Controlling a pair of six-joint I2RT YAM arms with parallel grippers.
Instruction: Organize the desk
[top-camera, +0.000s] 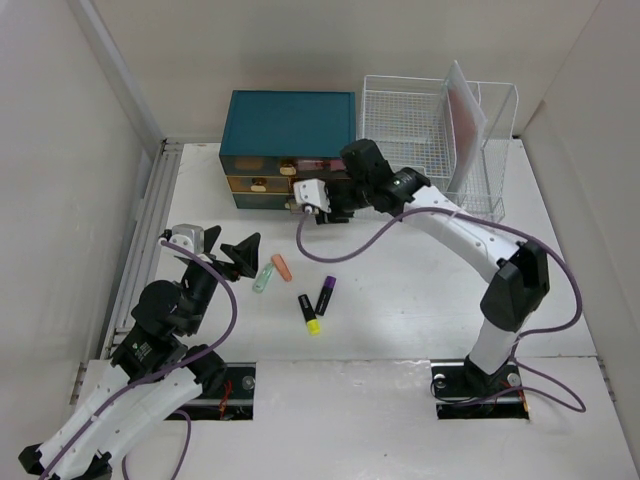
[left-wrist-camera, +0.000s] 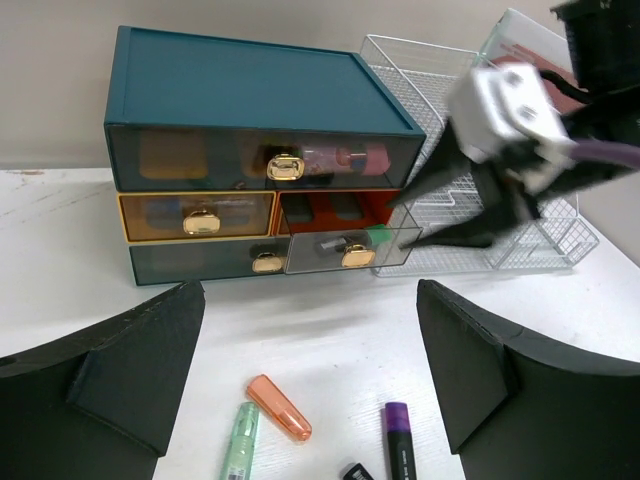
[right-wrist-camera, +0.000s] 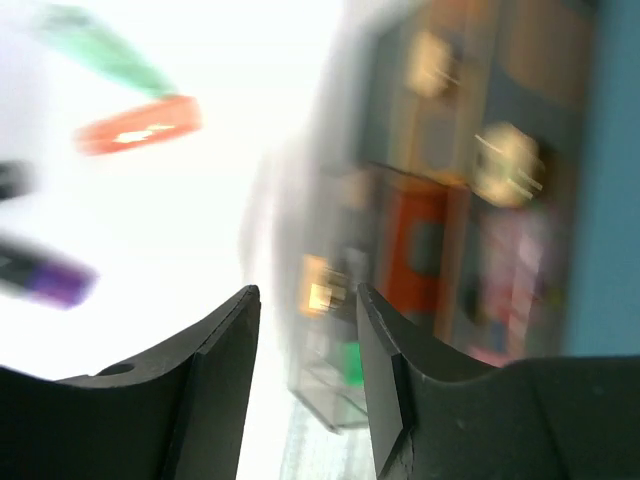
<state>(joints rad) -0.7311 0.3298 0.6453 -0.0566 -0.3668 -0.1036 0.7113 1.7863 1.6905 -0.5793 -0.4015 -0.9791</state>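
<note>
From above, the left gripper (top-camera: 247, 256) hangs spread wide and empty high over the desk (top-camera: 400, 290); its wrist view finds the right gripper (left-wrist-camera: 412, 228) ahead, at the middle right drawer (left-wrist-camera: 345, 250) pulled out of the teal box (left-wrist-camera: 250, 90); the right wrist view shows those jaws narrowly parted, clasping nothing.

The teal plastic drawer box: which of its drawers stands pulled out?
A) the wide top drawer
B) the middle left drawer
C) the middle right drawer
C: the clear middle right drawer juts forward past the front of the teal plastic drawer box.
</note>
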